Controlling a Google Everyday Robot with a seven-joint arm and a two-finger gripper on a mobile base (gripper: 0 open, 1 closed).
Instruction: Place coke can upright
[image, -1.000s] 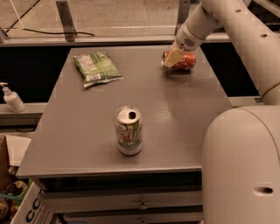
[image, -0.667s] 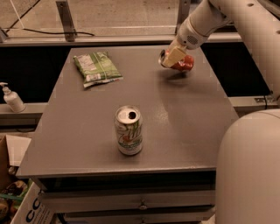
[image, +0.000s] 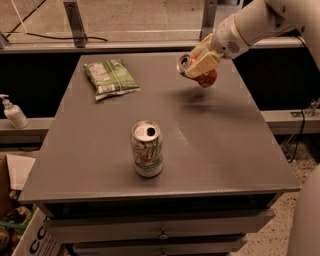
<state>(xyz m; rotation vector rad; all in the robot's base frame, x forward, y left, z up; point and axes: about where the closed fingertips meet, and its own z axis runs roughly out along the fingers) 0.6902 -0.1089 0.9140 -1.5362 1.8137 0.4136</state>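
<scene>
The coke can (image: 206, 78) is red-orange with a silver top. It is tilted on its side, its top pointing left, and held in the air above the far right part of the grey table (image: 210, 140). My gripper (image: 201, 65) is shut on the coke can, its cream fingers (image: 204, 61) wrapped over the can's middle. The can casts a shadow on the table below it. The white arm comes in from the upper right.
A white and green soda can (image: 147, 149) stands upright near the middle front of the table. A green snack bag (image: 110, 78) lies at the far left. A soap bottle (image: 14, 113) stands on a ledge left of the table. Drawers sit under the front edge.
The gripper has lifted the coke can off the table's far right and carried it slightly left and toward the middle; it now hangs tilted in the air.
</scene>
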